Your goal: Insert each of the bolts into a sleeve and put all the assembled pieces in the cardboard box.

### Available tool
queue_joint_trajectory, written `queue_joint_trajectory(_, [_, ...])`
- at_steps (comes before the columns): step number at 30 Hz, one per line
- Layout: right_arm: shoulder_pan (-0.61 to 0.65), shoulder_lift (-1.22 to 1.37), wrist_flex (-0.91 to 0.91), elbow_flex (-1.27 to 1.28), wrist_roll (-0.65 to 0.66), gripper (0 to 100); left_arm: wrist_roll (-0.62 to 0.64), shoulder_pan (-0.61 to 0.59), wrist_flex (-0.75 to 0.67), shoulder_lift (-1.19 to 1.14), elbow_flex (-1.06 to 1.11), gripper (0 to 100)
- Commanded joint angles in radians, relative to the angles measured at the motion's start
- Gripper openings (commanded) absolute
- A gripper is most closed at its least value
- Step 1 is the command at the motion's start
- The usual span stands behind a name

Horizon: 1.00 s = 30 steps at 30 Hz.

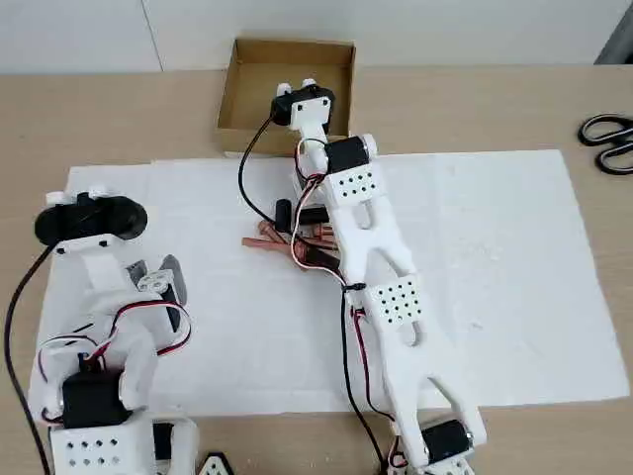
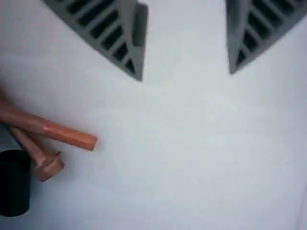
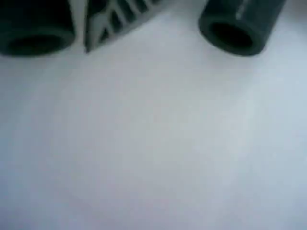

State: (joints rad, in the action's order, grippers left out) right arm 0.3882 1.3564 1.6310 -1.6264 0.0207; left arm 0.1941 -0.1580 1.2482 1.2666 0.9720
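Observation:
Several copper bolts lie on the white paper beside a black sleeve. The right arm stretches over them towards the cardboard box, hiding its own gripper. In the right wrist view one grey finger hangs just above the paper between two black sleeves. My left gripper is open above bare paper, with two copper bolts and a black sleeve off to one side. In the high view the left gripper sits well left of the pile.
The white paper covers most of the table. Black scissors lie at the far right edge. The box stands at the back, just beyond the paper, and looks empty inside.

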Motion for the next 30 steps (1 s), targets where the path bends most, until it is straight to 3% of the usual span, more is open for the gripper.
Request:
queue_joint_trajectory(1, [-0.031,-0.010,0.030,-0.014,0.003,18.3,0.005,-0.008,0.000,0.009,-0.004,11])
queue_joint_trajectory(5, [-0.042,-0.010,0.030,-0.014,0.003,16.7,0.005,-0.008,0.000,0.009,-0.004,11])
queue_joint_trajectory(10, [-0.042,-0.010,0.030,-0.014,0.002,3.5,0.005,-0.008,0.000,0.009,-0.004,11])
queue_joint_trajectory(21, [-0.056,-0.027,0.027,-0.058,0.002,4.2,0.005,-0.008,0.000,0.009,-0.004,11])
queue_joint_trajectory(30, [-0.081,-0.295,0.051,-0.051,0.000,4.1,0.005,-0.006,-0.002,0.009,-0.004,11])
